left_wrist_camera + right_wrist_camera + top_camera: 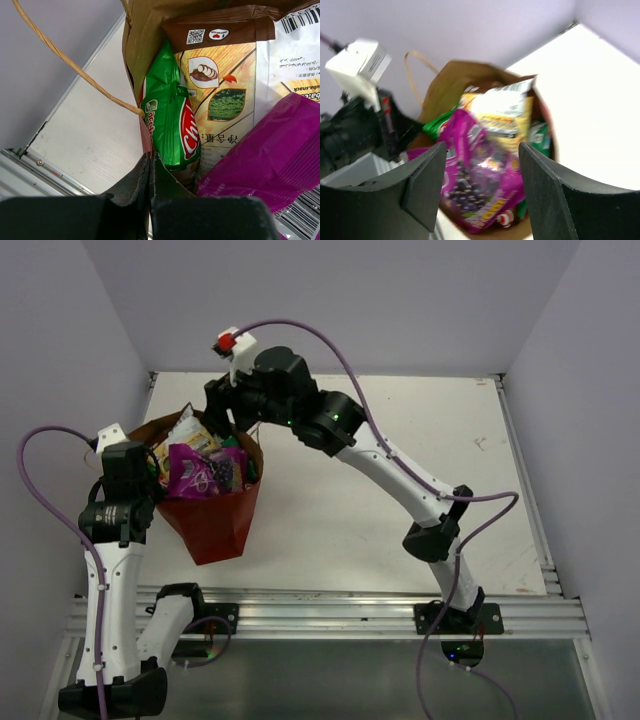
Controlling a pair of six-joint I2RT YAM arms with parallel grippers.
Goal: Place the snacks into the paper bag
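Pale lilac walls close in a white matte table (400, 500) with an aluminium rail (330, 615) along its near edge. Toward the table's left side stands the paper bag (215, 525), reddish-brown outside and plain kraft brown inside, upright with its mouth open.

The left gripper (151, 167) is closed, its two black fingers pressed together on the bag's near rim, with the thin paper edge pinched between them. A thin tan cord handle (75, 70) of twisted fibre arcs away from that rim.

The right gripper (481, 150) hangs over the bag's mouth with its broad black fingers (425, 185) spread wide and nothing gripped between them. That view is blurred, so I cannot tell whether they touch any packet.

All four snacks sit inside the bag, crowded against one another:
- The cream-and-brown chip bag (225, 90) is glossy and flat, and stands tall.
- The small bright green bag (170, 120), with its red logo, is puffy and creased. It is wedged between the chip bag and the paper wall.
- The purple packet (270, 150) is crinkly foil and lies across the front.
- The dark green bag (540, 137) peeks out at the far side of the bag.
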